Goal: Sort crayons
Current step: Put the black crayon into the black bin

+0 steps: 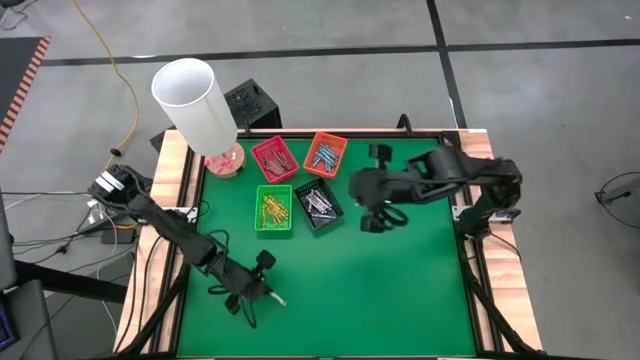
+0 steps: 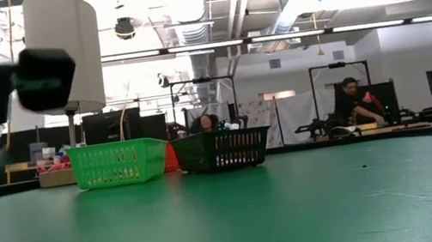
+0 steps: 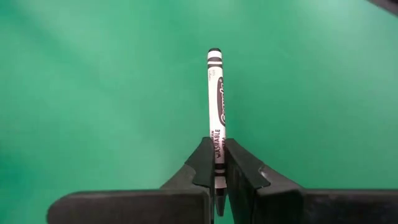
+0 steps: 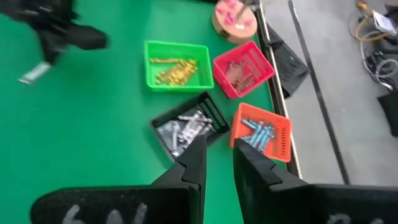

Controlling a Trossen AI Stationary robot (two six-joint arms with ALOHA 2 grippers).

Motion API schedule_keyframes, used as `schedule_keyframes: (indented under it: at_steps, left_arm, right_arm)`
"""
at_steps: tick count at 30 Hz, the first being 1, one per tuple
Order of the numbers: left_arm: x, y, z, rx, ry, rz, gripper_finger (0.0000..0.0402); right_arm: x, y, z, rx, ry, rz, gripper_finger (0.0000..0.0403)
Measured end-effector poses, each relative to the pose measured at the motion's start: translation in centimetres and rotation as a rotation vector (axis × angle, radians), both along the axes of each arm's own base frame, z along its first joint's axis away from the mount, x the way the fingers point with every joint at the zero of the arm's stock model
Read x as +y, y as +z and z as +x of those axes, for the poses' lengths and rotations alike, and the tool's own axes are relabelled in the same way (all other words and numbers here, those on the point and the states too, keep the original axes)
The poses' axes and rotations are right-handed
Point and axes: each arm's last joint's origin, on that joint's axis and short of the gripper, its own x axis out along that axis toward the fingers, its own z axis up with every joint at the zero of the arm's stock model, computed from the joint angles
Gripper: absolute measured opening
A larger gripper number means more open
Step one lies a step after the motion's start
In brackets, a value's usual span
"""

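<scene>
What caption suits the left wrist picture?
Left gripper shut on a thin white paper-wrapped crayon above the green table mat.

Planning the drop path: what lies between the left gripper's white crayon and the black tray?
Only bare green table, per the high view, between the white crayon in the left gripper and the black tray.

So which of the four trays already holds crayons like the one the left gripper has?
The black tray, next to the green one: its grey-white crayons match the white crayon clamped in the left gripper.
</scene>
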Motion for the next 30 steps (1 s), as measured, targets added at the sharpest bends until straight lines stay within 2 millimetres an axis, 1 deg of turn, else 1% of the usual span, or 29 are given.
schedule_keyframes:
  at_steps: [4, 8, 10, 13, 16, 19, 23, 25, 30]
  left_arm:
    - [1.4, 2.0, 0.1, -0.080, 0.078, 0.013, 0.0005]
    - [3.0, 4.7, 0.3, -0.245, 0.198, 0.005, 0.0005]
    - [3.6, 6.3, 0.5, -0.361, 0.250, -0.022, 0.0005]
    - [4.4, 8.7, 0.6, -0.534, 0.304, -0.080, 0.0005]
    - [5.0, 10.7, 0.5, -0.675, 0.327, -0.132, 0.0005]
    - [5.5, 11.8, 0.3, -0.754, 0.343, -0.155, 0.0005]
    - [6.1, 12.9, 0.2, -0.828, 0.384, -0.222, 0.0005]
    - [6.2, 13.1, 0.2, -0.852, 0.390, -0.224, 0.0005]
    - [7.1, 13.9, 0.3, -0.937, 0.425, -0.244, 0.0005]
  right_arm:
    - [1.3, 1.1, -2.1, -0.065, -0.005, 0.016, 0.0074]
    - [2.8, 1.8, -3.6, -0.127, -0.016, -0.049, 0.0074]
    - [3.7, 1.7, -3.8, -0.145, -0.020, -0.099, 0.0074]
    - [4.6, 0.8, -4.0, -0.133, -0.032, -0.179, 0.0074]
    - [5.3, -0.8, -4.2, -0.126, -0.042, -0.217, 0.0074]
    - [5.8, -2.8, -4.0, -0.171, -0.024, -0.248, 0.0074]
    - [6.5, -6.7, -3.1, -0.265, 0.083, -0.270, 0.0074]
    - [6.1, -8.5, -3.0, -0.354, 0.119, -0.240, 0.0074]
    - [4.7, -11.9, -3.2, -0.628, 0.206, -0.129, 0.0074]
